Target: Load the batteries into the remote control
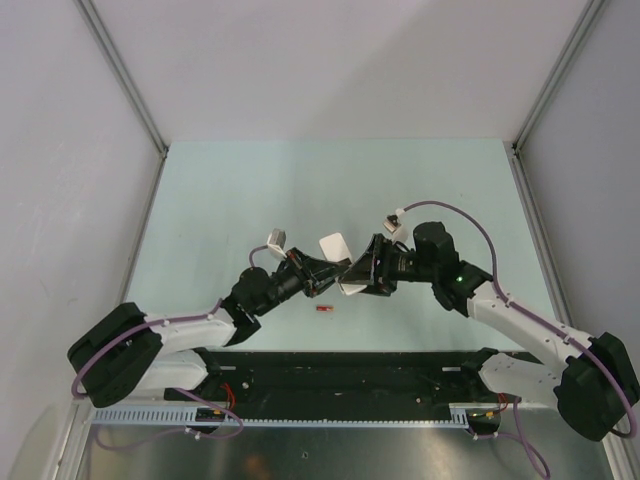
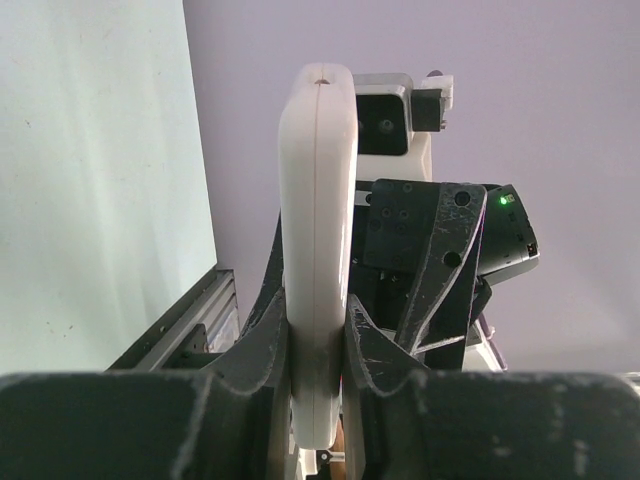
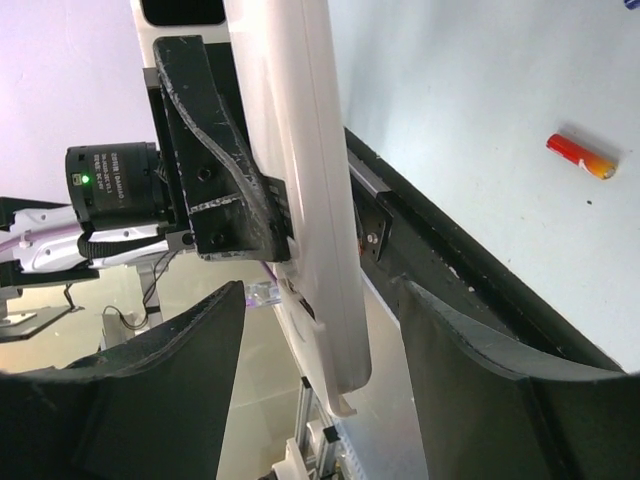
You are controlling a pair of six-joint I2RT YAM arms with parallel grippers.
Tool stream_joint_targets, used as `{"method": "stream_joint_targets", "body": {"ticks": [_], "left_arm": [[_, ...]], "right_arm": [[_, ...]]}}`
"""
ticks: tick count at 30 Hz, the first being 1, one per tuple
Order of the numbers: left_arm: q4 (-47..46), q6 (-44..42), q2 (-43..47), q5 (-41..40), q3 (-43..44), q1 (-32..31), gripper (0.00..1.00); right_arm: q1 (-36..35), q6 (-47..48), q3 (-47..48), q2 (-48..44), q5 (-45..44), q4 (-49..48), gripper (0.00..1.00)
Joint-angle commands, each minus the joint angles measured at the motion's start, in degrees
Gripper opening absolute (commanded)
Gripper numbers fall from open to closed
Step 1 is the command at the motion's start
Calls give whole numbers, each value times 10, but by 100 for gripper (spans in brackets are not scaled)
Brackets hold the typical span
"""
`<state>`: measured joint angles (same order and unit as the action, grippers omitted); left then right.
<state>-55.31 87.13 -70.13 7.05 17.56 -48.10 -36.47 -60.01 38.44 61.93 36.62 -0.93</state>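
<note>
The left gripper point(image 2: 318, 345) is clamped on the remote control point(image 2: 318, 220), with one dark finger pressed against each broad face near one end of the bar. In the left wrist view the remote control appears edge-on. It stands up out of the jaws, and a seam line runs along its narrow white side. The right gripper point(image 3: 322, 290) has its jaws apart, one finger on each side of the same bar, with a visible gap between each finger and the white plastic. In the top external view the two grippers face each other over the near middle of the table point(image 1: 250, 190), with the remote control between them. One red battery point(image 3: 580, 155), with an orange-yellow end, lies on its side on the table. It is near the grippers, on the side towards the arm bases, and touches neither of them.
</note>
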Motion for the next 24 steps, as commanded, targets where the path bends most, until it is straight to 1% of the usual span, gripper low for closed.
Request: {"method": "stream_joint_targets", "body": {"ticks": [1,2,8,15,24], "left_arm": [[-35,13,-4,0,12,5,0],[-36,12,-5,0,13,5,0],[-36,15,-9,-2,13,8,0],[-36,15,-1,2,18,12,0],[-36,15,17,8,20,12,0]], "right_arm": [[6,35,33,-19,-15,48,69],[8,40,36,-21,-17,64,69],[14,51,42,-37,-16,87,74],[31,73,42,-49,-6,120,71],[37,87,42,-35,-1,124,68]]}}
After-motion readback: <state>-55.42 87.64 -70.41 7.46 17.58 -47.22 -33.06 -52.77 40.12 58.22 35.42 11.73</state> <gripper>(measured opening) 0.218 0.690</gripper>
